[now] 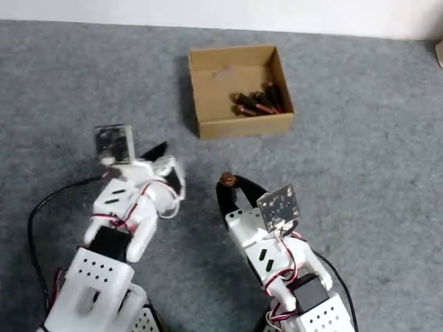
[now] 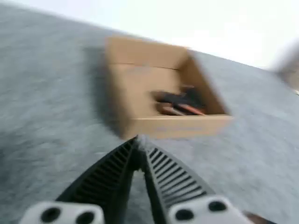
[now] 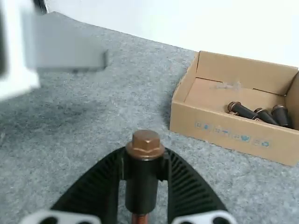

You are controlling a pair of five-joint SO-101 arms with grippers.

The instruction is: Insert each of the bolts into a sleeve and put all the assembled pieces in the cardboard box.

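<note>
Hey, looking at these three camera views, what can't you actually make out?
1. How many assembled pieces lie in the cardboard box: they are too small and overlapping in the high view, blurred in the left wrist view, and cut by the box wall and picture edge in the right wrist view.
2. The lower end of the bolt-and-sleeve piece in the right arm's jaws: it is cut off by the right wrist view's edge and hidden by the jaws in the high view.

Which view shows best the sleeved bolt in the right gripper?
The right wrist view: the sleeved bolt stands upright in the right gripper, head and sleeve plain. The high view gives its head from above. The left wrist view faces the cardboard box.
</note>
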